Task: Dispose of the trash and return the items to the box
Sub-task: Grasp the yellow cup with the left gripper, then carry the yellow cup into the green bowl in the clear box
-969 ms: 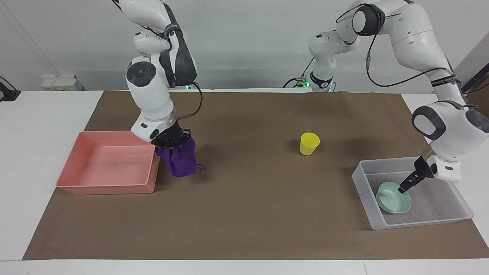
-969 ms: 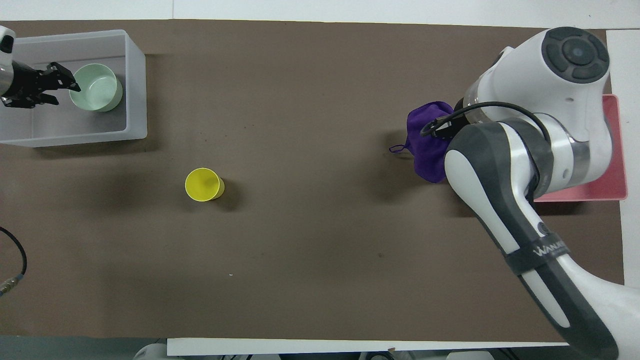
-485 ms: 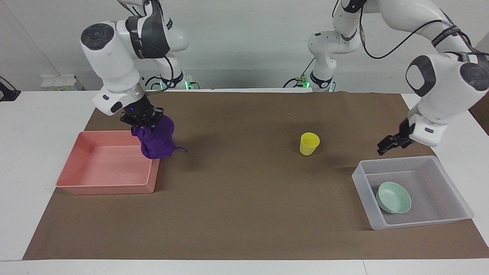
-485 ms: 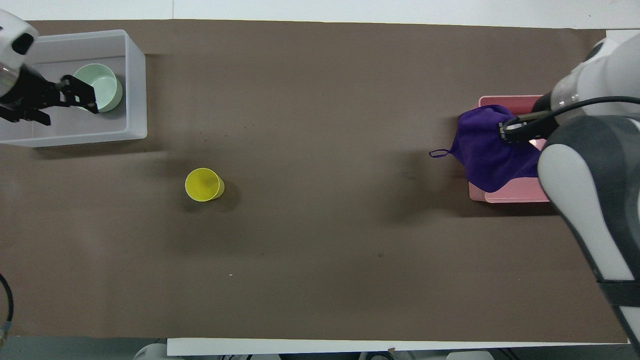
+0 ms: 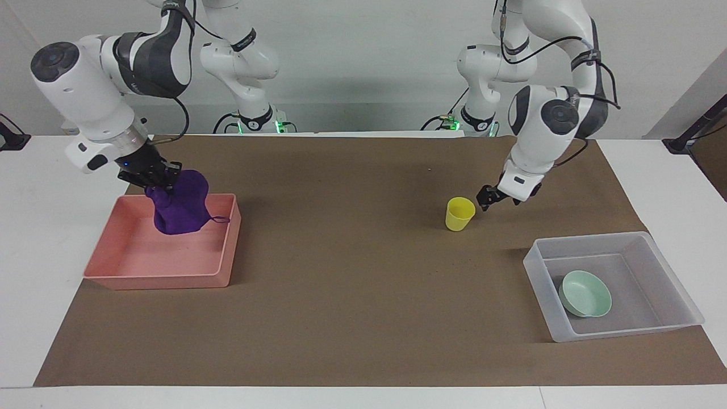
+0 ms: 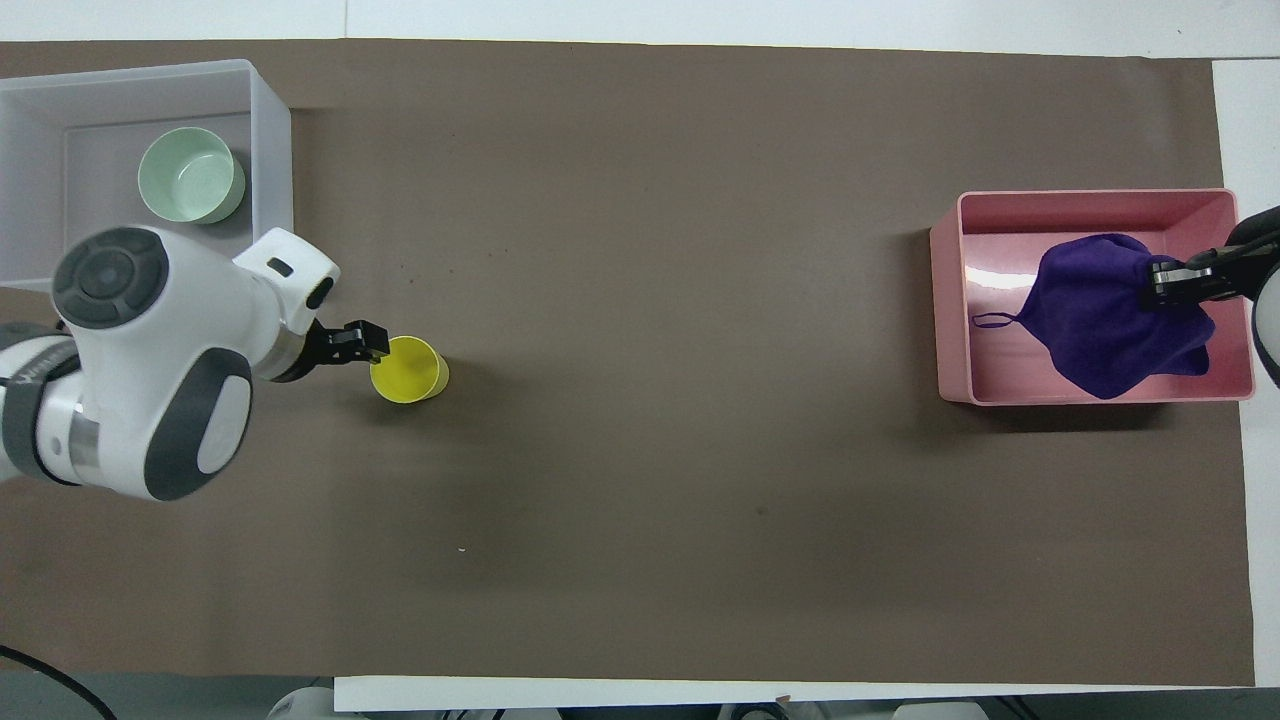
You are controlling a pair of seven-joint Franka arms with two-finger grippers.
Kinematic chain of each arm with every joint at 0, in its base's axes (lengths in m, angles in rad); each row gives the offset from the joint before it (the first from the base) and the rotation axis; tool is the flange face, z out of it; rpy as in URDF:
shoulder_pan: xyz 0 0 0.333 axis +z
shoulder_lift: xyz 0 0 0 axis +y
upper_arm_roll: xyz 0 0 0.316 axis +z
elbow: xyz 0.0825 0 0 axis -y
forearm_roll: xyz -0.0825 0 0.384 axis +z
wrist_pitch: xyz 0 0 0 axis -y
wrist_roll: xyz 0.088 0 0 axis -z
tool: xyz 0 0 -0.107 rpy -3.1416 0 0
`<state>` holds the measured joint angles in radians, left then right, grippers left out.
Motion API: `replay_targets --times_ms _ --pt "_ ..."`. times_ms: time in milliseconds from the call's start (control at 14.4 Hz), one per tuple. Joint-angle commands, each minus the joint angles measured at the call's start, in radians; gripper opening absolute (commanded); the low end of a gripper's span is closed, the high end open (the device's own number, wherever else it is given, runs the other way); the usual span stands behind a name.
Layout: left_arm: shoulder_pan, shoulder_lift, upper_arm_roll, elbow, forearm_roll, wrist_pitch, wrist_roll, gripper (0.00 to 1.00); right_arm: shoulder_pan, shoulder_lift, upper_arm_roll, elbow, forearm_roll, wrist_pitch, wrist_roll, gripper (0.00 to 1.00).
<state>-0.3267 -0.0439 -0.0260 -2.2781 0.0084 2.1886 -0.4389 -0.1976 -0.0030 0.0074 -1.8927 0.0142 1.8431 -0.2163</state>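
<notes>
The deep-purple rag (image 5: 179, 207) hangs from my right gripper (image 5: 162, 180), which is shut on its top, over the pink tray (image 5: 159, 275). Its lower end reaches inside the tray walls. In the overhead view the rag (image 6: 1100, 320) lies within the pink tray's (image 6: 1090, 200) outline, under my right gripper (image 6: 1170, 285). The yellow cup (image 5: 459, 213) stands upright on the brown mat. My left gripper (image 5: 493, 200) is open just beside the cup (image 6: 405, 368), on the side toward the left arm's end; the left gripper (image 6: 355, 342) is empty. The mint-green bowl (image 5: 585, 292) sits in the clear bin (image 5: 590, 238).
The clear bin (image 6: 275, 150) with the bowl (image 6: 190, 185) is at the left arm's end of the table, the pink tray at the right arm's end. A brown mat (image 5: 352, 295) covers the table between them.
My right gripper carried the rag from beside the pink tray to over it. My left gripper rose out of the clear bin, leaving the bowl there, and moved to beside the yellow cup.
</notes>
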Motion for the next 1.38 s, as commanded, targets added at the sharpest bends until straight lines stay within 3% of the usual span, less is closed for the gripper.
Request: replay_targets --times_ms 0,69,138,208,277,415,485,554,692,831,969,1177,1315 --pt "-0.04 -0.043 0.015 -0.061 0.019 0.043 -0.07 0.95 -0.025 -0.006 0.014 -0.091 -0.004 0.099 -0.017 0.0" --pt "-0.063 -0.043 0.015 -0.066 0.019 0.045 -0.095 0.91 -0.032 0.006 0.014 -0.1 -0.004 0.116 -0.017 0.0" --pt "-0.074 -0.042 0.015 -0.081 0.019 0.054 -0.122 0.65 -0.039 0.021 0.014 -0.101 -0.004 0.119 -0.017 0.0" --pt "-0.081 -0.042 0.015 -0.096 0.019 0.068 -0.13 0.13 -0.043 0.04 0.014 -0.102 -0.004 0.12 -0.017 0.0" --pt "-0.08 -0.042 0.015 -0.106 0.019 0.088 -0.123 0.04 -0.048 0.057 0.014 -0.103 -0.004 0.128 -0.017 0.01" --pt "-0.074 -0.04 0.015 -0.103 0.019 0.103 -0.119 0.0 -0.055 0.067 0.014 -0.134 -0.005 0.191 -0.017 0.07" --pt "-0.071 -0.036 0.015 -0.095 0.018 0.108 -0.119 0.0 -0.055 0.067 0.014 -0.134 -0.004 0.186 -0.015 0.16" --pt "-0.066 -0.021 0.017 -0.072 0.018 0.125 -0.119 0.0 -0.054 0.067 0.014 -0.132 -0.004 0.185 -0.015 0.28" --pt "-0.019 0.028 0.021 0.021 0.018 0.132 -0.112 0.0 -0.051 0.067 0.014 -0.128 -0.005 0.177 -0.012 0.67" --pt "-0.003 0.065 0.02 0.148 0.013 0.065 -0.106 0.0 -0.046 0.067 0.014 -0.115 -0.004 0.168 -0.012 0.87" --pt "0.02 0.065 0.029 0.28 -0.042 -0.051 -0.103 0.0 -0.042 0.066 0.019 -0.076 -0.005 0.109 -0.014 0.98" --pt "0.124 0.1 0.032 0.5 -0.071 -0.235 -0.043 0.0 -0.023 0.046 0.04 0.007 -0.004 -0.007 -0.018 0.99" --pt "0.219 0.137 0.041 0.555 -0.068 -0.234 -0.037 0.0 0.0 0.038 0.042 0.047 -0.004 -0.068 -0.017 0.99"
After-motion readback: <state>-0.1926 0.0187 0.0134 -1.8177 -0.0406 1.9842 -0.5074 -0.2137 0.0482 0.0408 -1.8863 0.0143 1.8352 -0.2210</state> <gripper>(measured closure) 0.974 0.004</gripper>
